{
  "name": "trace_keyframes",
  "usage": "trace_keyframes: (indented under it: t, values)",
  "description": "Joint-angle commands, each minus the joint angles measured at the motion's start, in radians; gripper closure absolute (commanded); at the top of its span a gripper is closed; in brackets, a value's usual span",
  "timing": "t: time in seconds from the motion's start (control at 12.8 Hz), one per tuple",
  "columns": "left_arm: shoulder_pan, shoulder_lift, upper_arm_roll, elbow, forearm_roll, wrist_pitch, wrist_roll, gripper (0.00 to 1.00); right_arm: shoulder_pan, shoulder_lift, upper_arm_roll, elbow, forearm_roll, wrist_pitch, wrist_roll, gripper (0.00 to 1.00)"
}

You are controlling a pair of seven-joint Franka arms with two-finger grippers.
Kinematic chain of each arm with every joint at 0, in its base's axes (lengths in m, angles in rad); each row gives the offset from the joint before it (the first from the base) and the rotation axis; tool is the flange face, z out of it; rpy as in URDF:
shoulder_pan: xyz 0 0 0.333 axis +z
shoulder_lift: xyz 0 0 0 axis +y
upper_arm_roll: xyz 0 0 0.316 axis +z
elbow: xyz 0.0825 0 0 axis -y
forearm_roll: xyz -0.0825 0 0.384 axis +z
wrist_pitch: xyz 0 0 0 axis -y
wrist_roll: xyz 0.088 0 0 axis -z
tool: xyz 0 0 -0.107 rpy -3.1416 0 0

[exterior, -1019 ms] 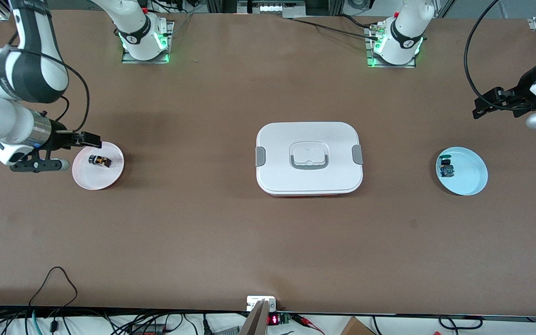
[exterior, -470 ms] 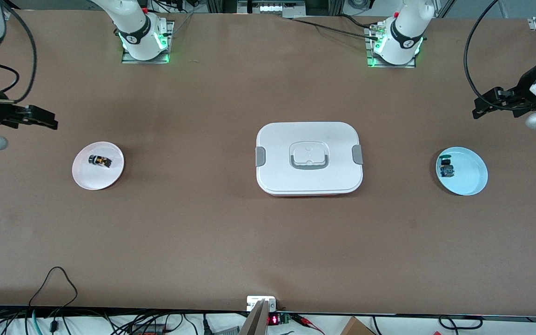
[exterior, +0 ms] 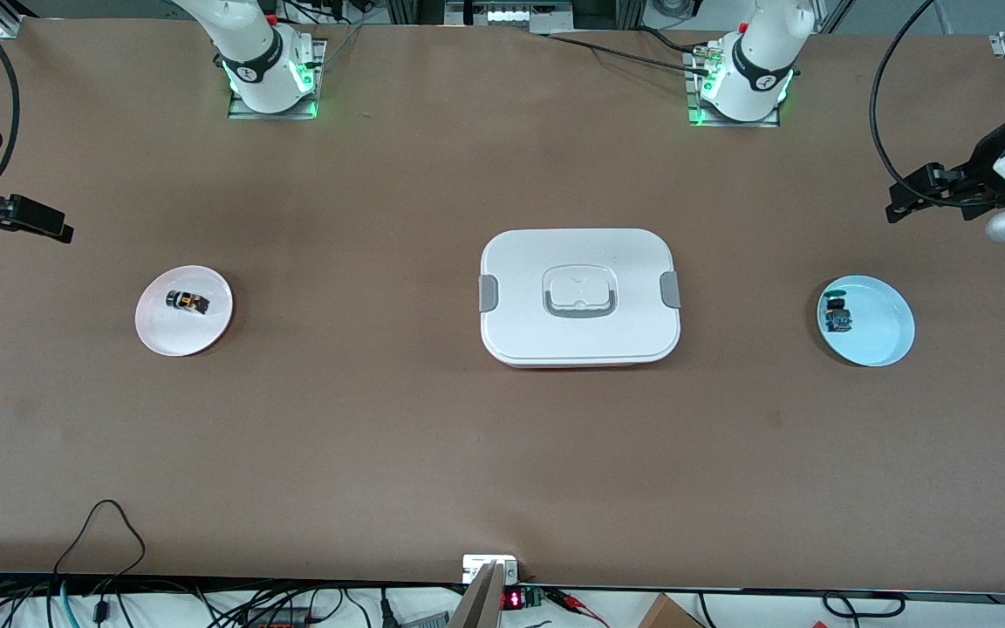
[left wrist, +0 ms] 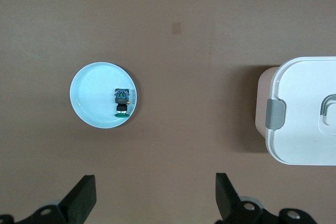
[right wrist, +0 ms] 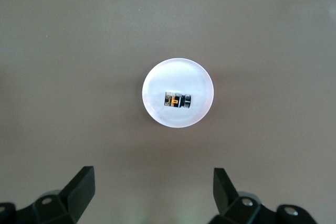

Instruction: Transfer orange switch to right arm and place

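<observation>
The orange switch (exterior: 187,302) is lying on the pink plate (exterior: 210,336), toward the right arm's end from the white box (exterior: 579,262), so placing looks done. The right gripper (right wrist: 152,192) and left gripper (left wrist: 155,200) are hanging wide and empty.

The table (exterior: 380,436) is brown. A pink plate (exterior: 206,336) holds the orange switch (exterior: 187,301) with its black cap. A light blue plate (exterior: 882,327) holds a blue switch (exterior: 837,315) with a green cap. The big box (exterior: 579,295) is white with grey clips.
</observation>
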Motion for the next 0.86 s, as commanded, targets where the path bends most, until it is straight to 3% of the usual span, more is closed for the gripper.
trace_keyframes:
  t: [0.0, 0.78]
  values:
    - [0.0, 0.008, 0.002, 0.026, -0.015, -0.018, 0.0, 0.0, -0.002, -0.087, 0.008, -0.096, 0.0, 0.042, -0.007, 0.0]
    - [-0.001, 0.008, 0.002, 0.037, -0.013, -0.019, 0.002, 0.0, 0.013, -0.115, 0.015, -0.07, 0.0, 0.021, -0.004, 0.0]
